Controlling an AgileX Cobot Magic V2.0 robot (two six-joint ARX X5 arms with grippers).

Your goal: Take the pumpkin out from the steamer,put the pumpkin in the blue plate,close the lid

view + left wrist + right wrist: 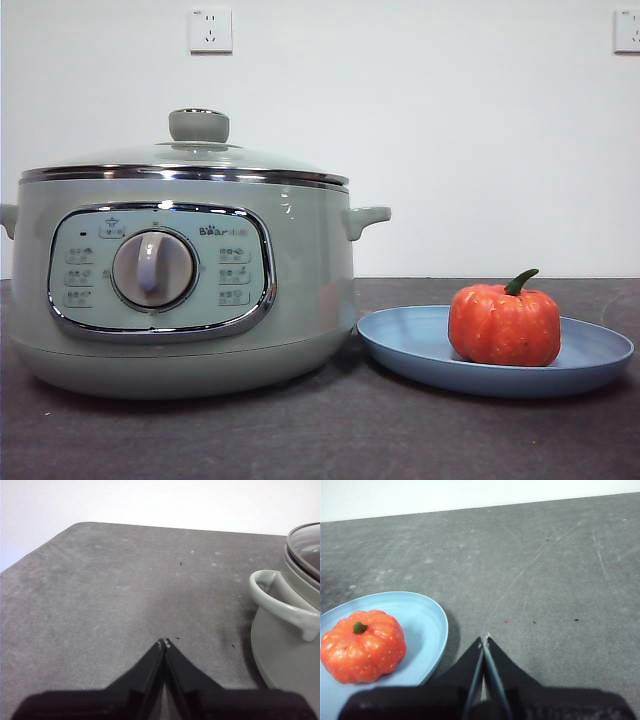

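Note:
The pumpkin (505, 324) sits upright in the blue plate (420, 345) on the table, to the right of the steamer (180, 270). The lid (190, 160) rests shut on the steamer. In the right wrist view the pumpkin (362, 645) lies in the blue plate (427, 617), and my right gripper (484, 640) is shut and empty above the bare table beside the plate. In the left wrist view my left gripper (164, 643) is shut and empty above the table, apart from the steamer's side handle (280, 602) and the lid's rim (302, 545). Neither gripper shows in the front view.
The dark grey table (320, 430) runs in front of the steamer and plate. A white wall with two sockets (210, 30) stands behind. The table's far edge (150, 526) and a cut corner show in the left wrist view.

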